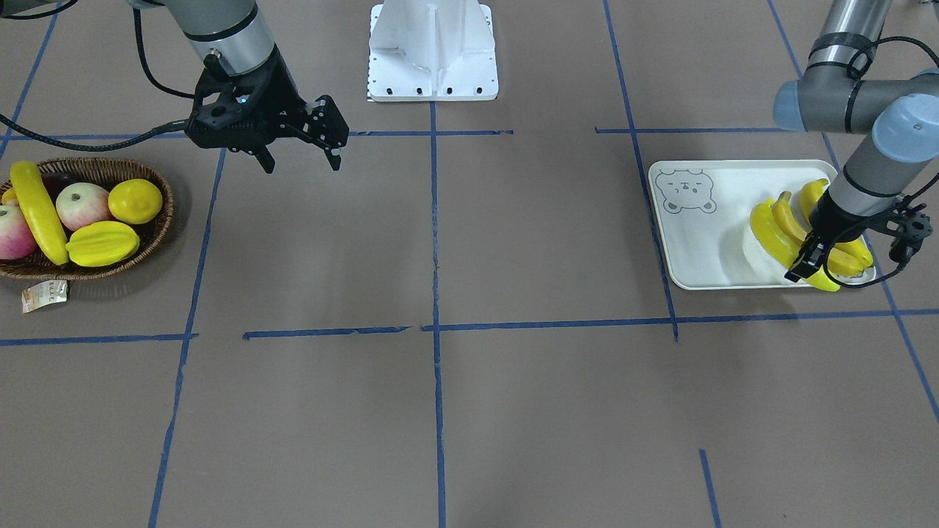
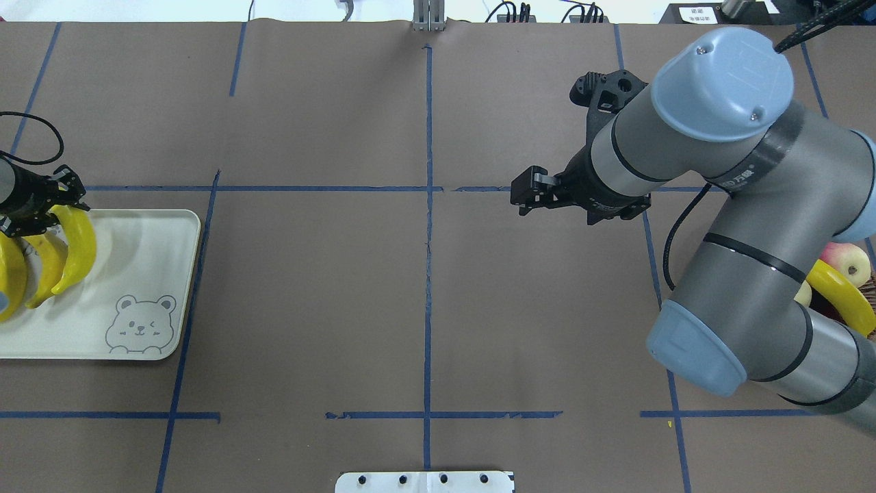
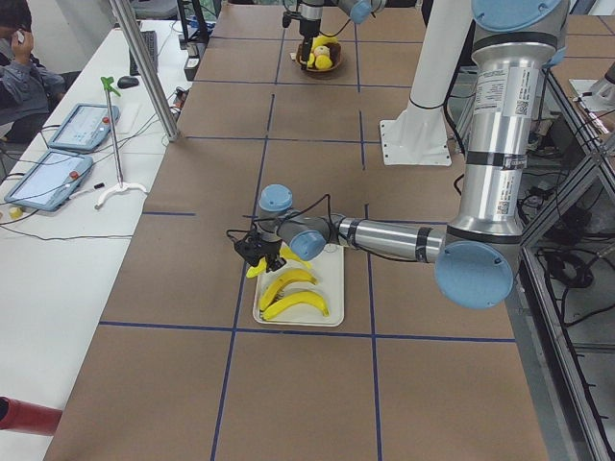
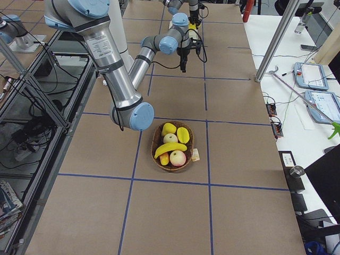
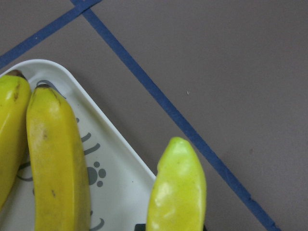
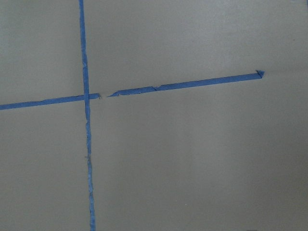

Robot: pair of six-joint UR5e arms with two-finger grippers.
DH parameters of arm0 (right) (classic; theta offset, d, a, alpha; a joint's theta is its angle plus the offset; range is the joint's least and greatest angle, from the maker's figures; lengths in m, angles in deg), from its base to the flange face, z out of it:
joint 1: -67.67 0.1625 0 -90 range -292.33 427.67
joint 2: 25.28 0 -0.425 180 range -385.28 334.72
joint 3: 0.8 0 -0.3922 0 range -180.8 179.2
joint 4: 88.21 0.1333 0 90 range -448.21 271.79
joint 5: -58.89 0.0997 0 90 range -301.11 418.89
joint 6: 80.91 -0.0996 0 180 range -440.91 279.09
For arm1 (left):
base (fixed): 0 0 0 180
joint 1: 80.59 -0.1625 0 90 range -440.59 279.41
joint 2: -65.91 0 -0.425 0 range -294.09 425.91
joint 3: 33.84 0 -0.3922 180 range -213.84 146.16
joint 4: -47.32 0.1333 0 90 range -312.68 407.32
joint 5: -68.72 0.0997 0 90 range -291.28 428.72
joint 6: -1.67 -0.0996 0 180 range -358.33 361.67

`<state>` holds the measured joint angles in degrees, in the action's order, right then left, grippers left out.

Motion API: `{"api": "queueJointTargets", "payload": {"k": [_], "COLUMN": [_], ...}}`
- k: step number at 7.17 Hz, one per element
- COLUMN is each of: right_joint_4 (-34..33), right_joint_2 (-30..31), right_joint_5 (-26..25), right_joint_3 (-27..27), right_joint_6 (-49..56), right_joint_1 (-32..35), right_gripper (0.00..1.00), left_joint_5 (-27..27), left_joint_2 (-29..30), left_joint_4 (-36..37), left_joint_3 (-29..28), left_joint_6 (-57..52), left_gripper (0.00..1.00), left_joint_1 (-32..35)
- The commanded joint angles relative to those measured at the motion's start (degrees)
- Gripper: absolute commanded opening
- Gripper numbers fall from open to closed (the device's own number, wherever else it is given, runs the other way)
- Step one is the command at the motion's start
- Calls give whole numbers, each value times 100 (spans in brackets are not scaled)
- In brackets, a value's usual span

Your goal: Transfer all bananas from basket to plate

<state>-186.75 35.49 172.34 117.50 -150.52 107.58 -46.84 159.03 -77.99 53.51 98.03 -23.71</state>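
Observation:
The plate (image 1: pixel 697 242) lies at my left and also shows in the overhead view (image 2: pixel 137 260). Three bananas lie on its outer part. My left gripper (image 1: pixel 810 268) is shut on the banana (image 1: pixel 770 235) nearest the bear print, close to the end that reaches over the rim. In the left wrist view that banana's tip (image 5: pixel 175 192) lies over the plate's edge, with two others (image 5: pixel 53 159) beside it. One banana (image 1: pixel 37 213) lies in the basket (image 1: pixel 158 227) at my right. My right gripper (image 1: pixel 303 165) is open and empty, hovering above the table between basket and centre.
The basket also holds two apples (image 1: pixel 81 205), a lemon (image 1: pixel 136 200) and a starfruit (image 1: pixel 103 243); a paper tag (image 1: pixel 45 295) hangs at its rim. The white robot base (image 1: pixel 433 51) stands at the table's middle edge. Blue tape lines cross the brown tabletop.

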Motion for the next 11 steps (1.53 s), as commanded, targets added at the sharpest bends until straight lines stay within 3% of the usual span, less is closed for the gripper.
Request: {"api": "queueJointTargets", "payload": {"k": [1,3,5,8,9,11], "right_joint_4": [-16,-25,-68,-8,297,1560], "right_joint_2": [-4,92,512,1749,2398,3777], "right_joint_5": [2,264,398,433,389,424], "right_joint_3": [0,26,306,833,1018,1046], "right_joint_6": [8,61,524,1920,2386,3464], "right_joint_1": [17,279,438,684,763,1087], "right_gripper": [100,100,100,100,100,100], "left_joint_5": [-97,-1261,-1862,-1909,-1882,-1707], "left_joint_2": [-5,-206,-365,-339,-287,-234], "left_joint_4": [-221,-213,-161,-152,-152,-152], "left_joint_3": [-69,176,999,2100,2111,2111], "left_joint_6": [-178,-781,-909,-909,-900,-900], "left_gripper": [100,100,100,100,100,100], "left_joint_1": [16,453,605,-253,-482,-642]}}
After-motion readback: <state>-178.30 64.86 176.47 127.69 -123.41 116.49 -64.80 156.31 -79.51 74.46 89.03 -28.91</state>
